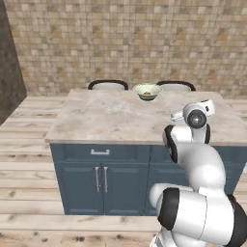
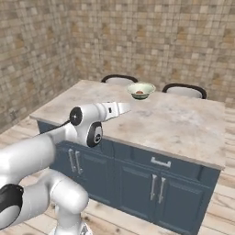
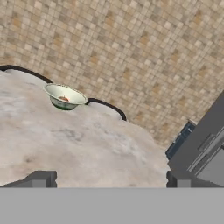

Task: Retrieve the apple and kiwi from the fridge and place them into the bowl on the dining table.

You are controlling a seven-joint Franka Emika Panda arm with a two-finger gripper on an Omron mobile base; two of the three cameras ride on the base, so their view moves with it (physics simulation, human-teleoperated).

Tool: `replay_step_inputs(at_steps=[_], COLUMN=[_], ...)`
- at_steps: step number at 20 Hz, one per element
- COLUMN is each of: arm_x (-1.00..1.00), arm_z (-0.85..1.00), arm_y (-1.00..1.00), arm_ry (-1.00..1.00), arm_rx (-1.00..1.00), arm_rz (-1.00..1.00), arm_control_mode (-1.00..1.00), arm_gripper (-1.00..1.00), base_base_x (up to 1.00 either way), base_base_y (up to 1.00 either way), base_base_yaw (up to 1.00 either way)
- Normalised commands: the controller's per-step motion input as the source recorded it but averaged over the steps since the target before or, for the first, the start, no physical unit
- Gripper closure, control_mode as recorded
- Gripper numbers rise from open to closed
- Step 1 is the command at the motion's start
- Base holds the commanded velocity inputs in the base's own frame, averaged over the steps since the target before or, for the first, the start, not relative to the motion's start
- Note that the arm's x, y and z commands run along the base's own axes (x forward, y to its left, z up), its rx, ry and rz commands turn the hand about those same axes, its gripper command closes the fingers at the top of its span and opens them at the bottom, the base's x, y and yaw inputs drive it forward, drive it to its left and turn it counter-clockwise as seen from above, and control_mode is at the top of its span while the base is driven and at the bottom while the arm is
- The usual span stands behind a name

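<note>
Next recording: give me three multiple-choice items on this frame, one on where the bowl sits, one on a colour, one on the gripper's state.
1. Where is the bowl?
A. near the dining table's far edge
B. on the floor
C. on a chair

2. The table's base is:
A. red
B. navy blue
C. white

3. The gripper is:
A. shut on the bowl
B. shut on nothing
C. open, holding nothing

Key: 1 A, it stands on the top by the two chairs; 2 B, blue cabinet doors; 3 C, fingertips wide apart in the hand view.

The dining table (image 1: 111,118) has a beige marbled top; the bowl (image 1: 147,91) stands at its far edge, upper center.
</note>
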Motion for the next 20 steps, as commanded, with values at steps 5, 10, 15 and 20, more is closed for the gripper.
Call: replay_step_inputs(at_steps=[5, 10, 15, 20], arm_x=[0.0, 0.0, 0.0, 0.0], arm_z=[0.0, 0.0, 0.0, 0.0], arm_y=[0.0, 0.0, 0.0, 0.0], arm_ry=[0.0, 0.0, 0.0, 0.0], arm_rx=[0.0, 0.0, 0.0, 0.0], arm_rz=[0.0, 0.0, 0.0, 0.0], arm_control_mode=[1.0, 1.0, 1.0, 1.0], arm_gripper=[-1.0, -1.0, -1.0, -1.0], base_base_x=[-0.65, -0.04, 0.0, 0.0], base_base_y=[-0.32, -0.99, -1.0, -1.0], base_base_yaw=[-0.15, -0.2, -0.2, -0.19])
